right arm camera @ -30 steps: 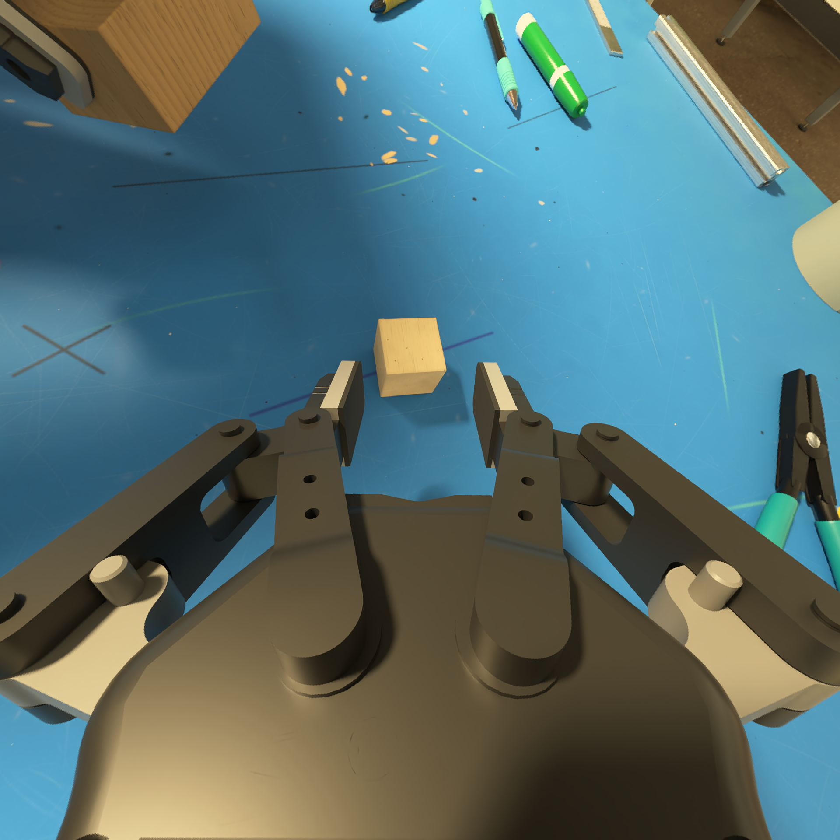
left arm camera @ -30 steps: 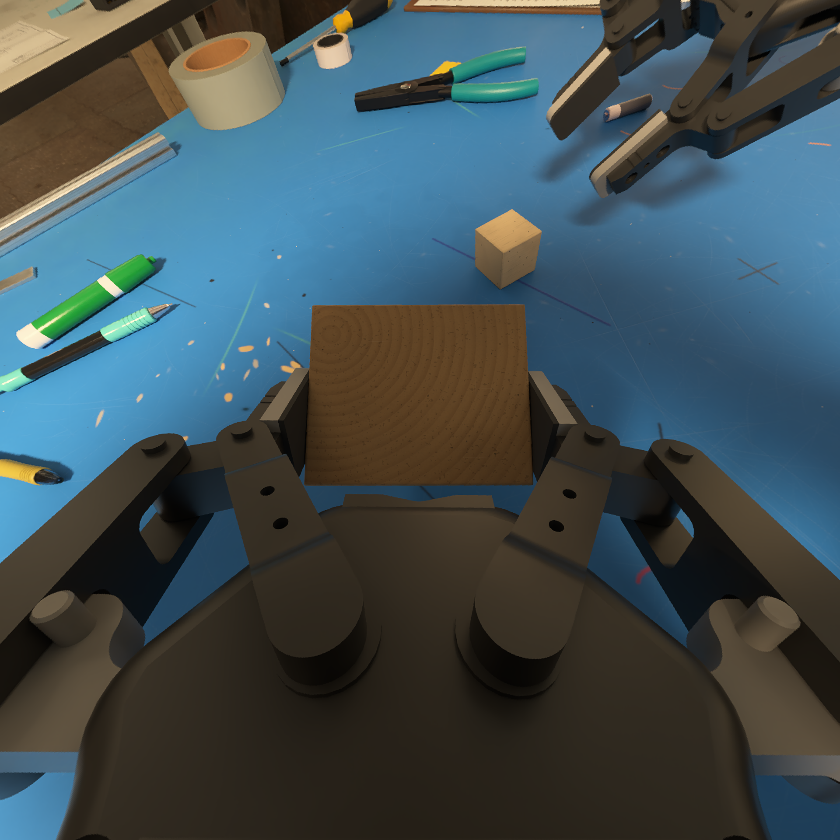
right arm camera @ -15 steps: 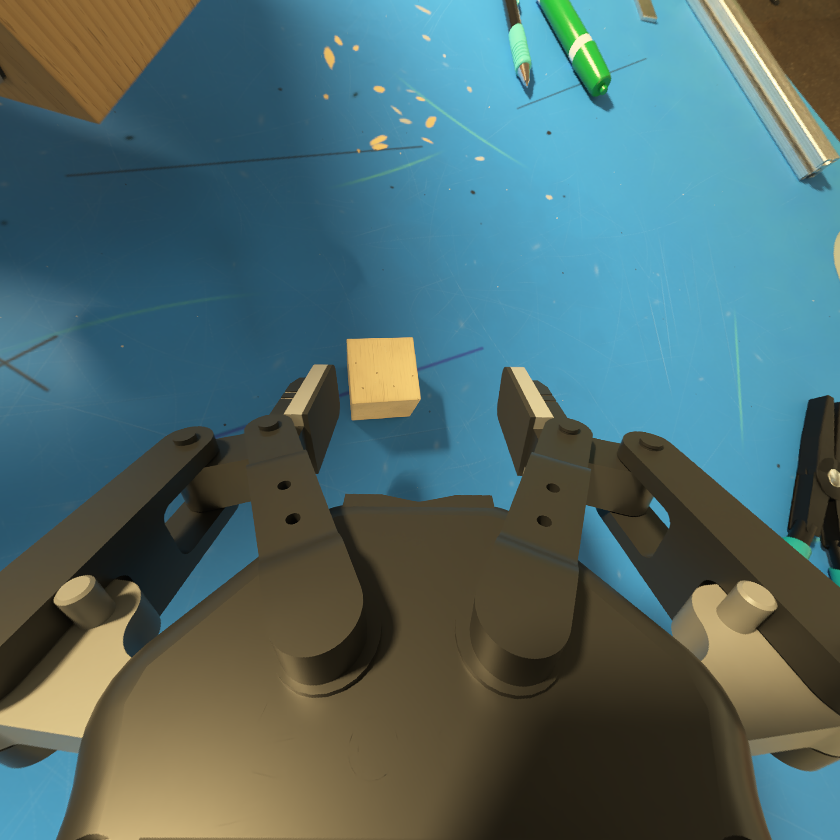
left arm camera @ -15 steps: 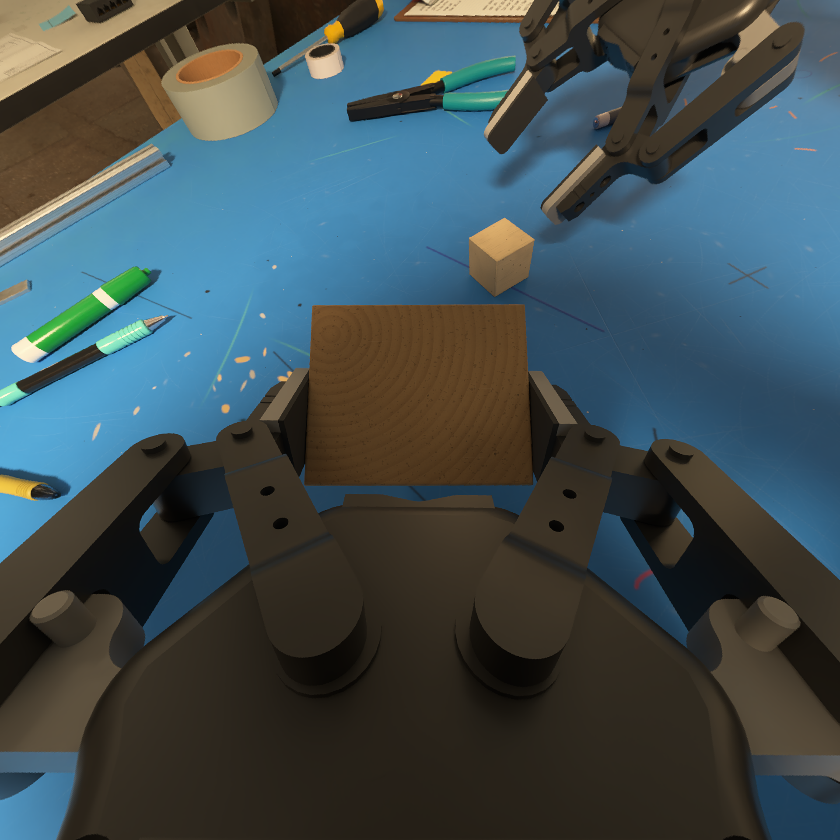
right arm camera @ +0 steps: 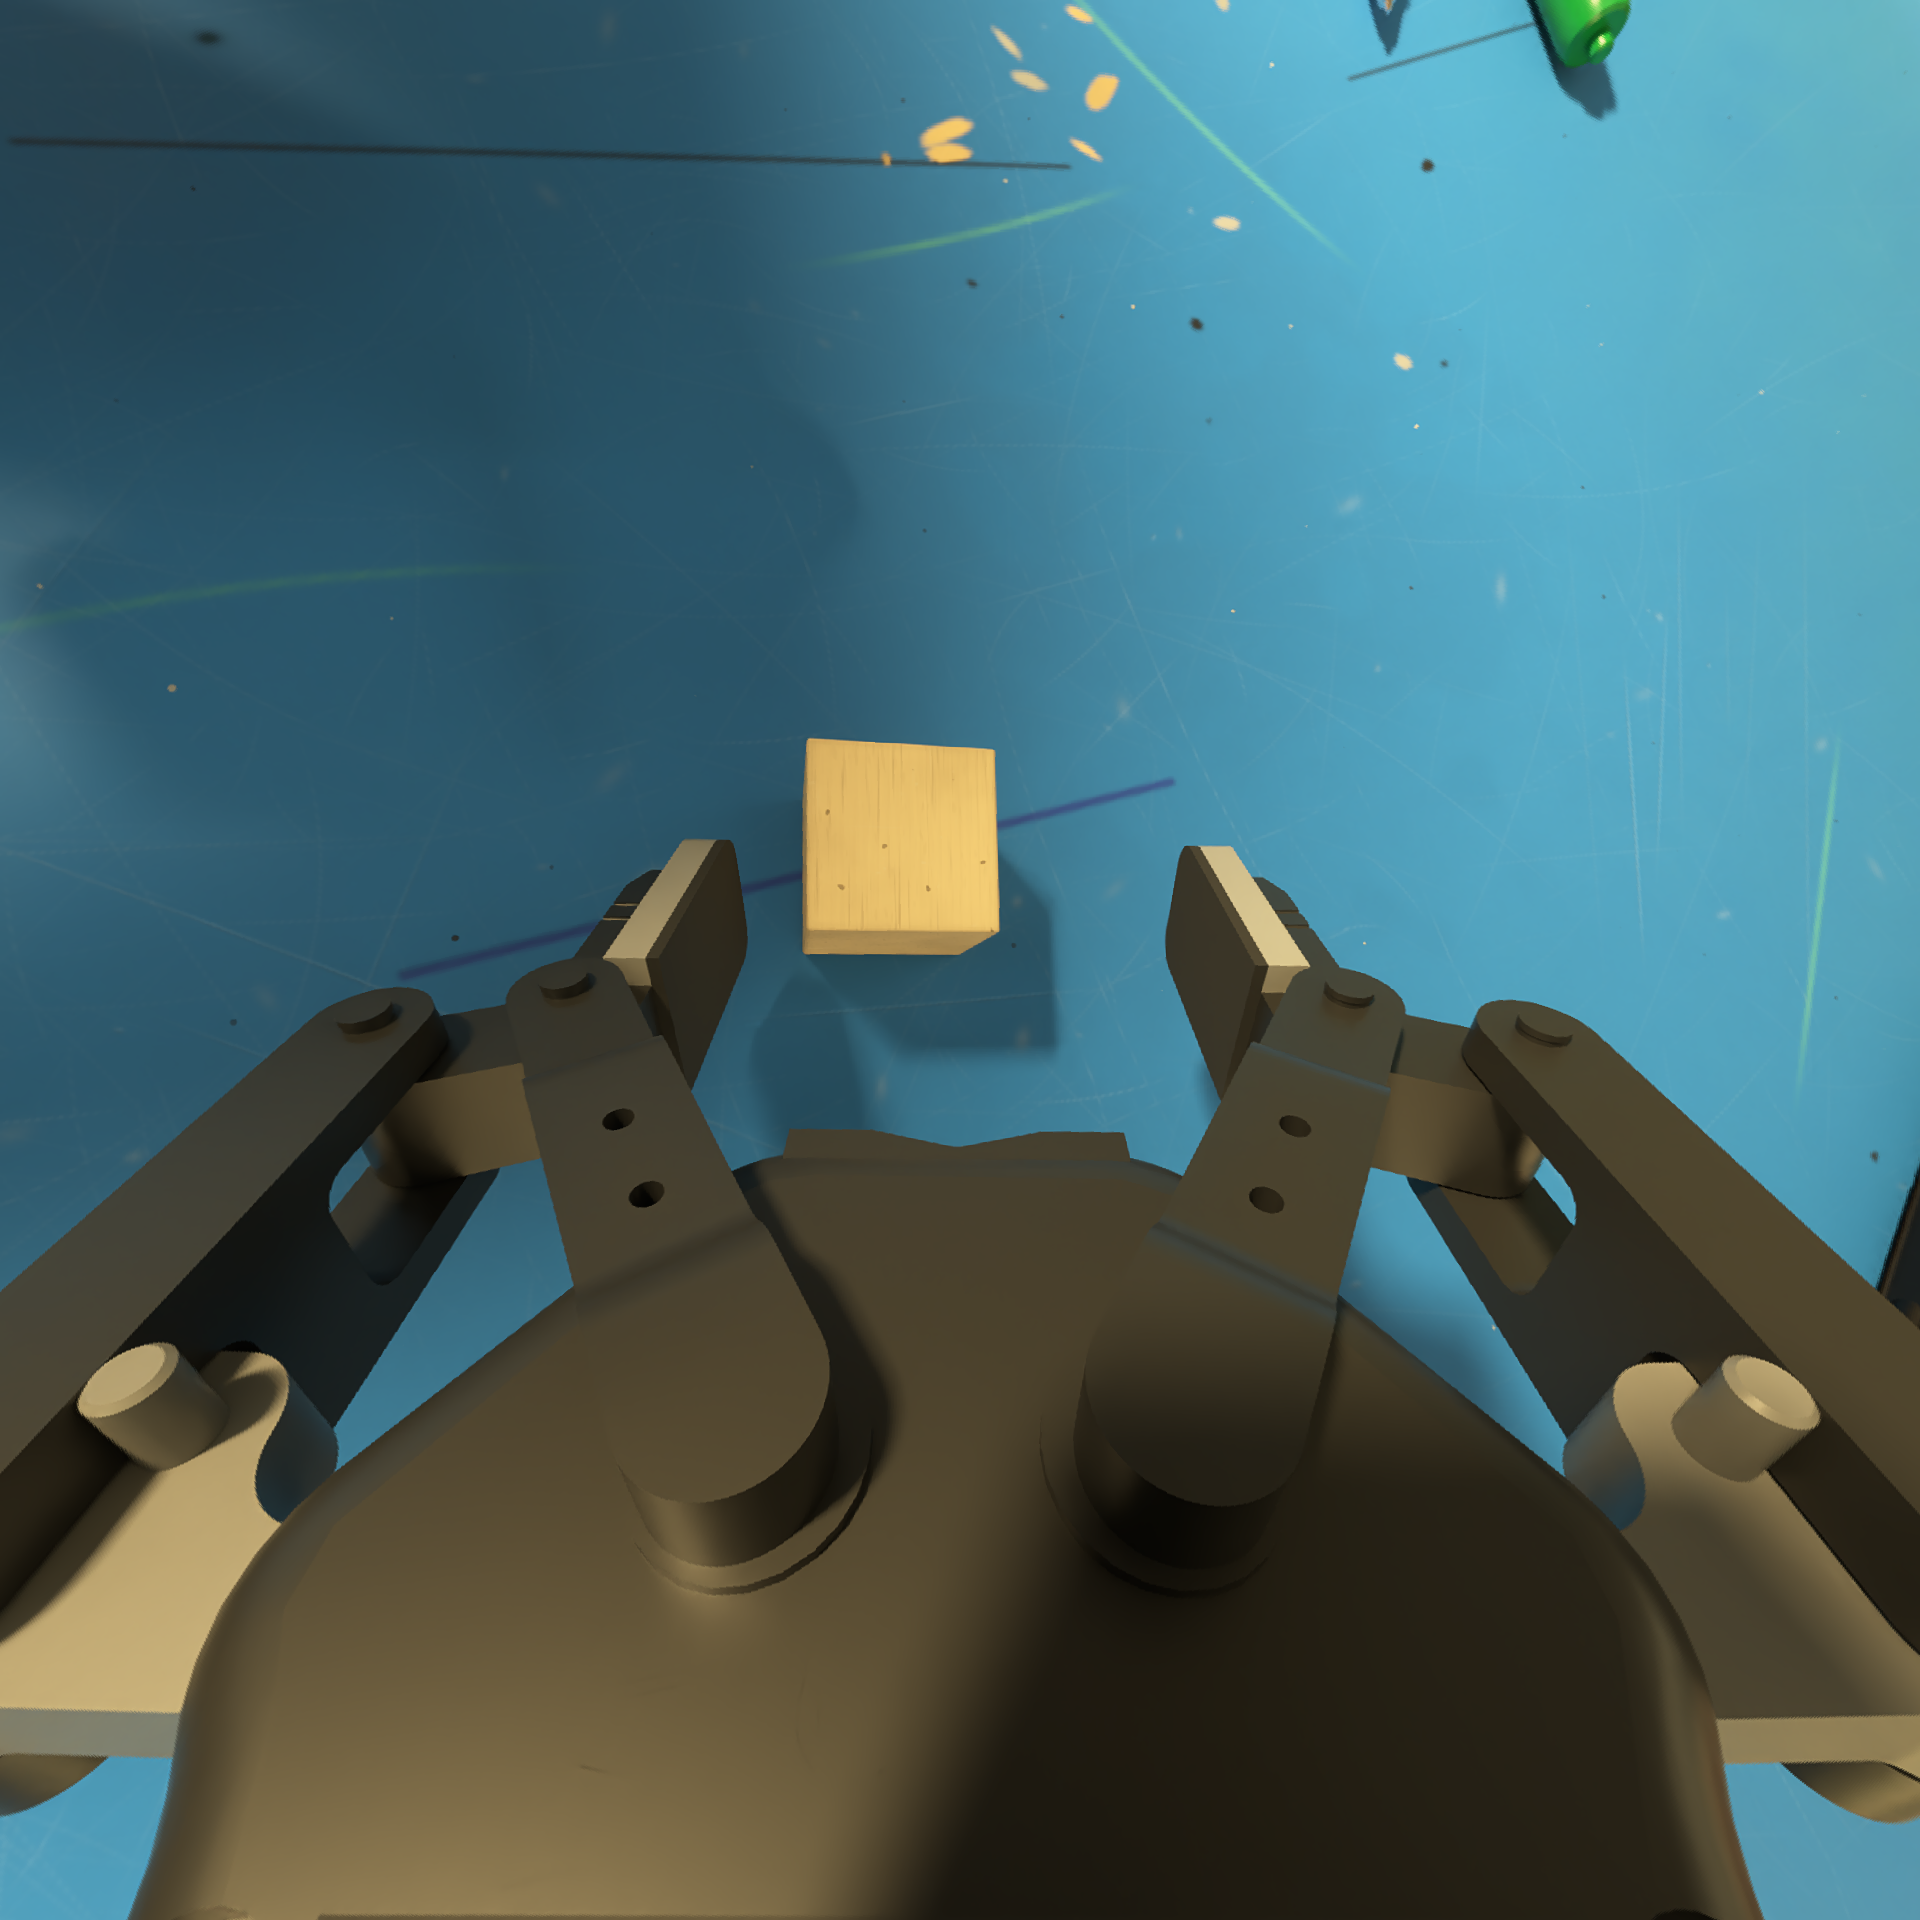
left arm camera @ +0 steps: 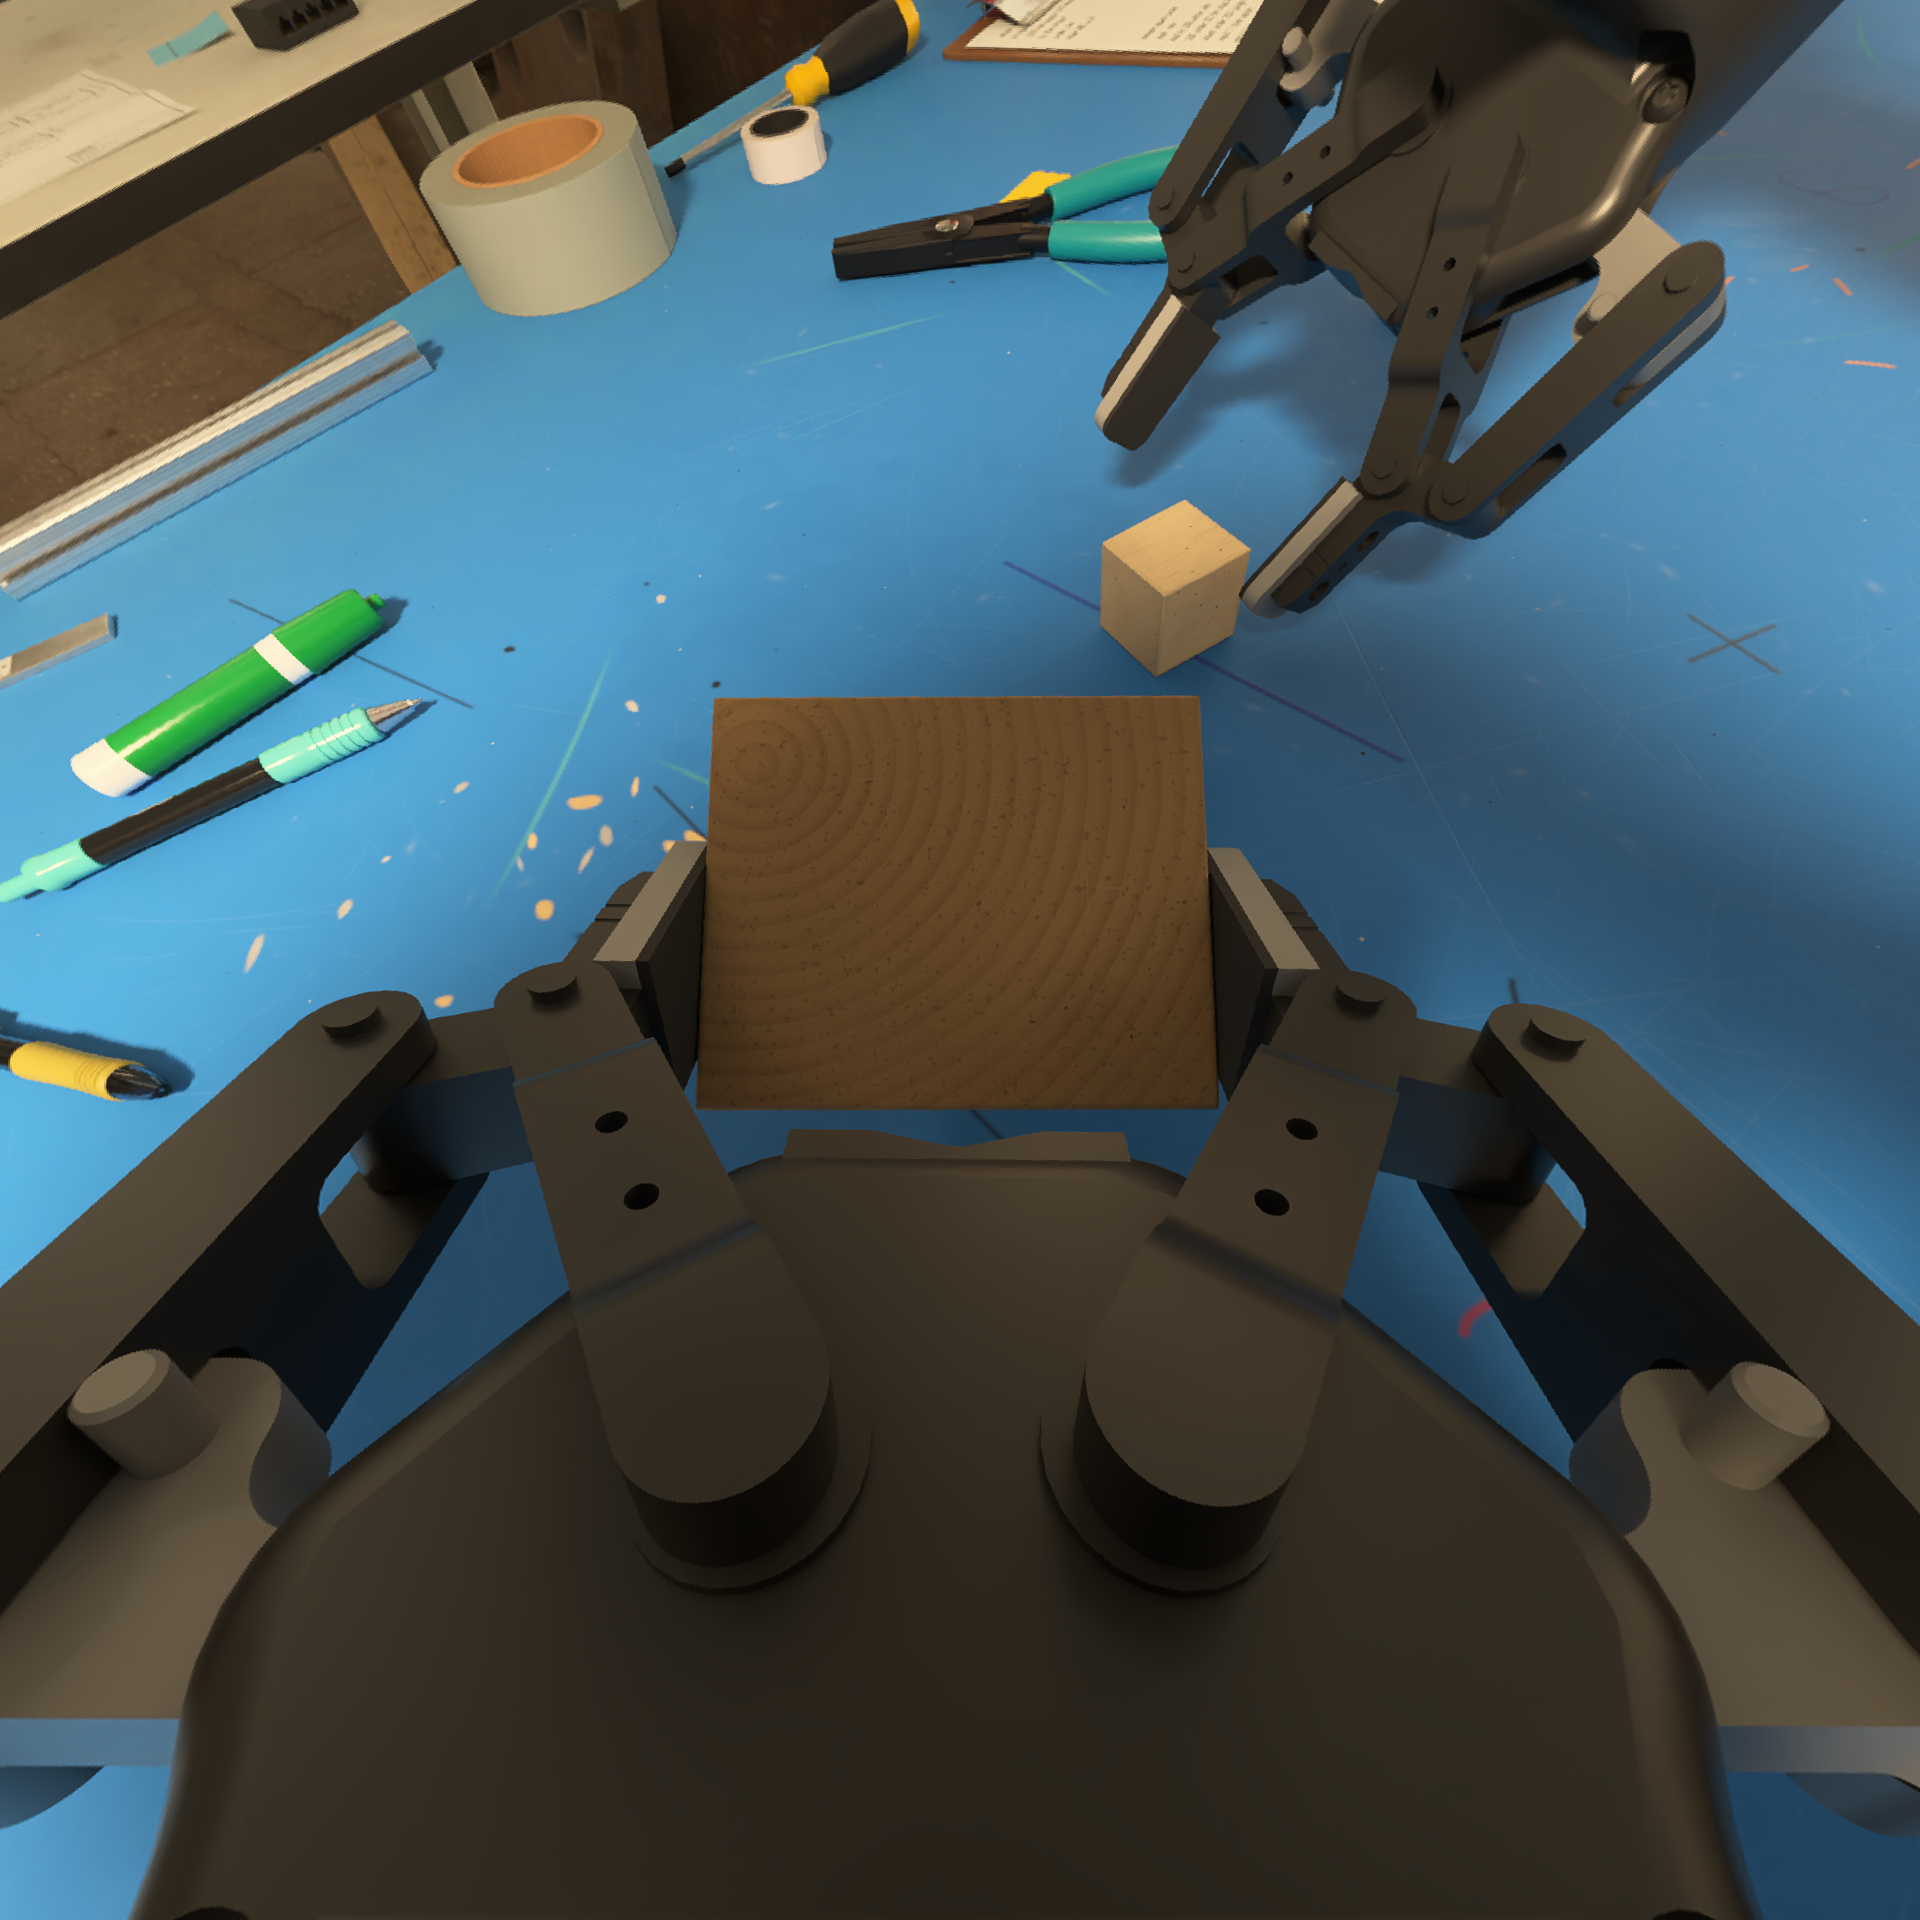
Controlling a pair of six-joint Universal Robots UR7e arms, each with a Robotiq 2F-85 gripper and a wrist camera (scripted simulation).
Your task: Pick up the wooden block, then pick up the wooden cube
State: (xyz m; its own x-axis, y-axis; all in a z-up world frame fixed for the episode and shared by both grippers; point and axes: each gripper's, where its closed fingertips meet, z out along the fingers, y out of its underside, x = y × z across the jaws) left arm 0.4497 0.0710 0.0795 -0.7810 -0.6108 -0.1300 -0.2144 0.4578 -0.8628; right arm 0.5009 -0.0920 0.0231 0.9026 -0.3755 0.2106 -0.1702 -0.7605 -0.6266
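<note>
Two tools are seen. The wooden block (left arm camera: 956, 904) is gripped between the pads of the left tool (left arm camera: 956, 961), lifted off the blue surface (left arm camera: 831, 499). The wooden cube (right arm camera: 899, 847) rests on the surface, just ahead of the right tool (right arm camera: 956, 914), whose fingers are spread wide. A clipboard (left arm camera: 1081, 31) with unreadable writing lies far off.

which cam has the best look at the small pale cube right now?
Right wrist view: the wooden cube sits centred, close, unobstructed, just ahead of the open right hand. Left wrist view shows it smaller and farther off, beyond the held wooden block.
</note>
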